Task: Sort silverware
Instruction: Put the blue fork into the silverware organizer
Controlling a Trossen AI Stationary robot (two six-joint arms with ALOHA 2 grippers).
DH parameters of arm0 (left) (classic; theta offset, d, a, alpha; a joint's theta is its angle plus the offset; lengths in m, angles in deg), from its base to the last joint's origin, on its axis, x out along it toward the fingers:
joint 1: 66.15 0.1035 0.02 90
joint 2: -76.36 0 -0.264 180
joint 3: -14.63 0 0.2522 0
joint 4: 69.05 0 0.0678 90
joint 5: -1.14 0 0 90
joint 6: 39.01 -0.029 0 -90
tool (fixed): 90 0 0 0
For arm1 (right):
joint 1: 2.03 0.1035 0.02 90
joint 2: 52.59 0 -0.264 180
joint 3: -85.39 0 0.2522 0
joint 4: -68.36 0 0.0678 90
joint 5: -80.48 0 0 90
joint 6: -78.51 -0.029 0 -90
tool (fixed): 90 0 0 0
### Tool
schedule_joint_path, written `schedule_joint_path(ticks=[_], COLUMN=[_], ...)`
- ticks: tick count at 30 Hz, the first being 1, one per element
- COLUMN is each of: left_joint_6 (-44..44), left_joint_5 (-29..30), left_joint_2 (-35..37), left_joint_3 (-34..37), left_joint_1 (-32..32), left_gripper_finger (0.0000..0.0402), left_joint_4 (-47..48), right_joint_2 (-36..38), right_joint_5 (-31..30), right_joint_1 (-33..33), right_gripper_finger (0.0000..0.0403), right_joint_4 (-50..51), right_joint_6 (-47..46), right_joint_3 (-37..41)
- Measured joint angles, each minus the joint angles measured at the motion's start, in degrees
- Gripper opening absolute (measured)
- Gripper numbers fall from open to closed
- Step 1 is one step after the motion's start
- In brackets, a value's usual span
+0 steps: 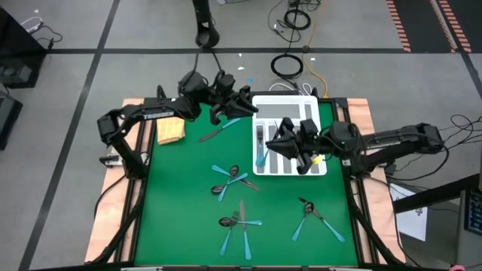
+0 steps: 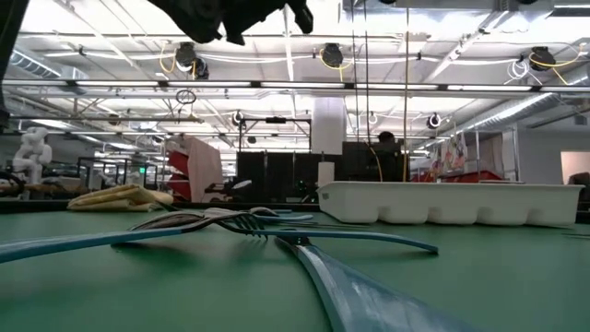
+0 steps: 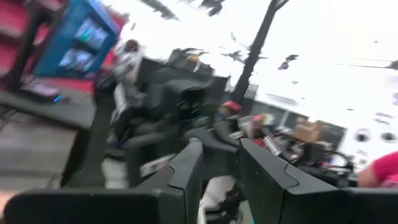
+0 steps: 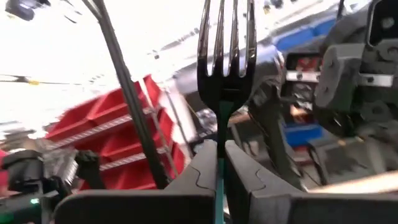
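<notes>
My left arm reached in from the left edge toward the far middle of the table, wrist raised, and my left gripper (image 1: 239, 100) hung there with its fingers (image 3: 186, 171) parted and nothing between them. My right arm stretched in from the right side, elbow low, wrist turned. My right gripper (image 4: 221, 152) sat right of centre, its fingers (image 4: 202, 165) pinched tight on a fork (image 4: 226, 46) that stood upright.

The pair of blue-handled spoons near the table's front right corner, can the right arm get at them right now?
Probably not yet: the right gripper is shut on a blue-handled fork over the white tray. Nothing blocks the spoons.
</notes>
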Motion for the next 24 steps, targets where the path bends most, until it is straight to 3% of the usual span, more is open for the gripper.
schedule_joint_path(ticks=[5,18,24], left_joint_6=[3.64,4.04,2.58], left_joint_5=[-0.54,-4.04,-8.54], left_joint_2=[-0.95,-0.97,-1.01], left_joint_3=[0.0,0.0,0.02], left_joint_1=[-0.56,-2.68,-2.65], left_gripper_finger=[0.0109,0.0109,0.0109], left_joint_4=[-8.11,-7.79,-6.87], right_joint_2=[-4.57,-14.47,-17.14], right_joint_5=[7.61,19.02,28.59], right_joint_1=[-4.76,-11.51,-11.78], right_gripper_finger=[0.0,0.0,0.0], right_joint_4=[-6.42,-19.88,-20.0], right_joint_6=[-3.73,-12.72,-14.16], right_joint_3=[-0.03,-0.22,-4.13])
